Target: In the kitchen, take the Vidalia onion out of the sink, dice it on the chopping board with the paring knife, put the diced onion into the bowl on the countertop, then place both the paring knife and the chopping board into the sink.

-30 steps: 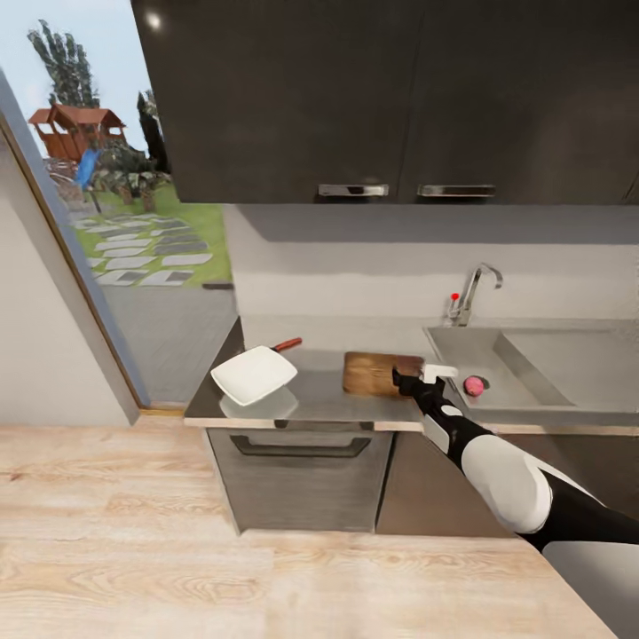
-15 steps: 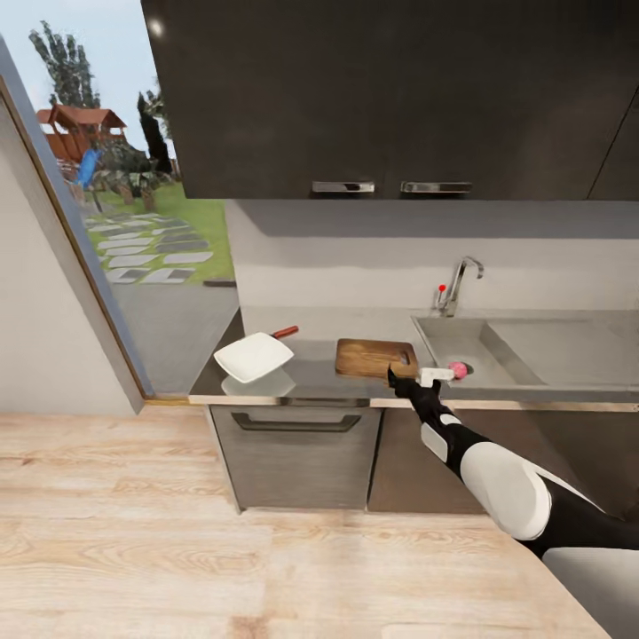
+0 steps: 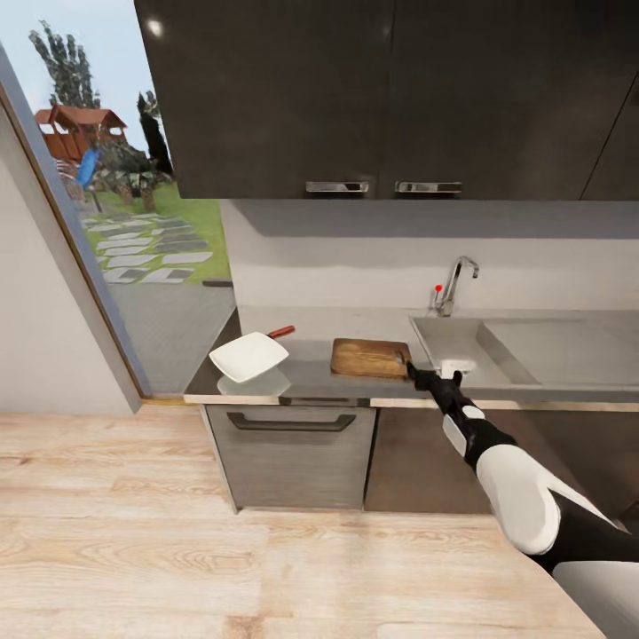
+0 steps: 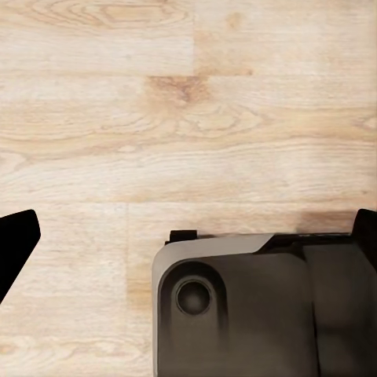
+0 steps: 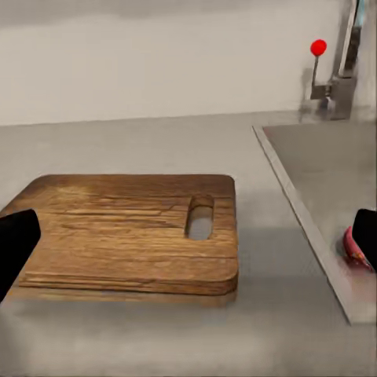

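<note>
Right tool: your right tool (image 3: 432,376) hangs over the front edge of the surface, at the sink's near-left corner, just beside the board's handle end. In the right wrist view its two dark fingertips (image 5: 16,243) sit far apart at the edges of the picture with nothing between them, so the jaws stand wide and empty.
Left tool: your left tool (image 4: 188,239) points down at the wooden floor (image 4: 188,102), above the robot's dark grey base (image 4: 259,306). Its fingertips are spread wide, holding nothing.
Chopping board: the chopping board (image 3: 370,358) lies flat on the surface (image 3: 311,377), slot-shaped handle hole toward the sink, bare on top.
Onion: a sliver of pink-red, the onion (image 5: 355,247), shows down in the basin just past the sink's near rim, partly hidden by your right fingertip.
Sink: the sink (image 3: 461,342) lies right of the board, with the chrome tap (image 3: 451,284) and its red knob at the back.
Bowl: the white bowl (image 3: 248,356) sits tilted near the left end of the surface, well apart from the board.
Paring knife: you see only the reddish handle of the paring knife (image 3: 280,332) poking out behind the bowl.
</note>
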`<state>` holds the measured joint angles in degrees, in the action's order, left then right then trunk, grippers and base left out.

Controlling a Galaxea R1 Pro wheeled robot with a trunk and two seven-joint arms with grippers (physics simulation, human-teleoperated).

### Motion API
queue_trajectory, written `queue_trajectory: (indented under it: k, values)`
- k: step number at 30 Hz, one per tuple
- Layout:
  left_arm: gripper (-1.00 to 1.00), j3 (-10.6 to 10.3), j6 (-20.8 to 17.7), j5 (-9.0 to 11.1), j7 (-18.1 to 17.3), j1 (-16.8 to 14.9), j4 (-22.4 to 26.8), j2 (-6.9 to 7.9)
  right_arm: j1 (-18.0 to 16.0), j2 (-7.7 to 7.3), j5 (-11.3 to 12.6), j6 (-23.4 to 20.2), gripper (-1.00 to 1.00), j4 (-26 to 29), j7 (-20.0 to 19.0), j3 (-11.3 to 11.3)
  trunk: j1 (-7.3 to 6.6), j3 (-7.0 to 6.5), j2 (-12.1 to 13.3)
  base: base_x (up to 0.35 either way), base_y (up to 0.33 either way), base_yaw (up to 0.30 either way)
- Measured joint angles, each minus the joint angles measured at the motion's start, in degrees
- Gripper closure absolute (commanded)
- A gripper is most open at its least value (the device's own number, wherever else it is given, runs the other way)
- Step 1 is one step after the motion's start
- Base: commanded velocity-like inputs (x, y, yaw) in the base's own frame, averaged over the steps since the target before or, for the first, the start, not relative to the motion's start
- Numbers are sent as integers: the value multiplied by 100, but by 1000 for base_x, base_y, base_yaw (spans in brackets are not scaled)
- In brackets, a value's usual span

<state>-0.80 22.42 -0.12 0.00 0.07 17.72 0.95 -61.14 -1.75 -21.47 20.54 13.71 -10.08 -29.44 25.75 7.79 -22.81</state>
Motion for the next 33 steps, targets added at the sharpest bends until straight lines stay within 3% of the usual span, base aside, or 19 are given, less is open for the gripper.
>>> queue_trajectory:
  k: [3, 5, 6, 9, 12, 15, 21, 30, 33]
  values:
    - [-100, 0, 0, 0, 0, -2, -2, 0, 3, 71, 18, -814, -100, 1016, 6, 35, -1, 0, -1, 0, 0, 0]
    - [-100, 0, -1, -1, 0, -1, -4, 0, 40, 342, -9, -1282, -100, 1939, 0, 41, -1, 0, -1, 0, 0, 0]
    - [-100, 1, -1, 2, 0, -1, -4, 0, 301, 502, -137, -1384, -100, 2445, 2, 41, -1, 1, 0, 0, 0, 0]
    - [-100, 1, -1, 0, 0, -1, -4, 0, 763, 610, -349, -1389, -100, 3071, -9, 50, 0, 1, 1, 0, 0, 0]
    - [-100, 0, 0, 2, 0, 1, -4, 0, 1248, 823, -498, -1390, -100, 3776, -71, 46, 0, 1, 0, 0, 0, 0]
    - [-100, 1, -1, 3, 0, -2, -4, 0, 1832, 1152, -583, -1391, -100, 4577, -260, 34, -1, 2, 0, 0, 0, 0]
    - [-100, 1, -1, 4, 0, -2, -3, 0, 2569, 1166, -617, -1396, -100, 5289, -898, 17, 0, 1, 0, 0, 0, 0]
    - [-100, 1, 0, 1, 0, -1, -4, 0, 3298, 1166, -626, -1273, -100, 5446, -1800, -42, 0, 1, 1, 0, 0, 0]
    - [-100, 1, 0, 1, 0, 1, -4, 0, 3507, 1166, -624, -1069, -100, 5441, -1931, -214, 0, 1, 1, 0, 0, 0]
